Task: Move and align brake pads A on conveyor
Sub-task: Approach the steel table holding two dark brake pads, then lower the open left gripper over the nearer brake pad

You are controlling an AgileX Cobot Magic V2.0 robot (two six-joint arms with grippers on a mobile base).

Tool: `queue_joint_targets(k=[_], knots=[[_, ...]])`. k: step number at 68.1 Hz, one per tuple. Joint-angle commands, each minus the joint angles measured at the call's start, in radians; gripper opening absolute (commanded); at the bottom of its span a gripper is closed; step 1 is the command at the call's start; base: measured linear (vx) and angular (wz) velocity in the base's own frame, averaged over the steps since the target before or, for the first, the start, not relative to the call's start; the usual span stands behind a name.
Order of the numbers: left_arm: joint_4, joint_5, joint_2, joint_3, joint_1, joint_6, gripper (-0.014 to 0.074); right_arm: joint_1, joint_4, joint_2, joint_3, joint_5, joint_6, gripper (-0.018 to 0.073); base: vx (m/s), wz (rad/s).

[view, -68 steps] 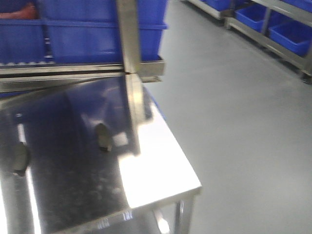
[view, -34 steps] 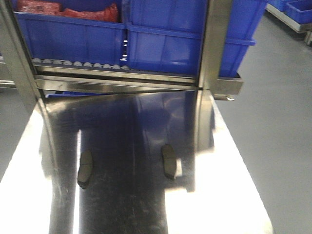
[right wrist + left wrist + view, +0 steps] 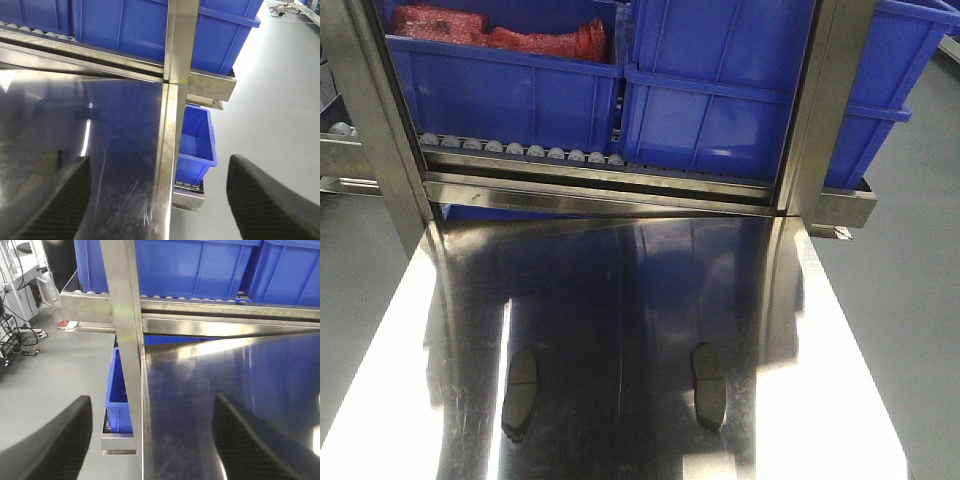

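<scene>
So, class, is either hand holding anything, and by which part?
Nothing is held: the left hand and the right hand are both open and empty.

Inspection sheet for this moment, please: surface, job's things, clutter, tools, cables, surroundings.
Surface: shiny steel table, glare patches; belt not in view.
Job's things: left pad and right pad flat on the table, apart; other pads not seen.
Clutter: nothing seen.
Tools: left tool open, empty; right tool open, empty.
Cables: cables on the floor left of the table.
Surroundings: blue bins on rollers behind the table; red items in the left bin.
</scene>
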Motion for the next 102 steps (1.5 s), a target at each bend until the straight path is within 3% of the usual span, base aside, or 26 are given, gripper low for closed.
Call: queue_joint_targets(k=[1,102], knots=[[0.008,-0.064,0.011,-0.024,0.000,-0.004,0.0481,-0.004,-0.009,0.012,-0.024,-0.076,0.000,0.0540,0.09,0.04],[0.003,-0.066,0.011,-0.024,0.000,-0.004,0.0481,-0.004,-0.009,0.012,-0.024,-0.076,0.000,0.0540,0.02,0.01]])
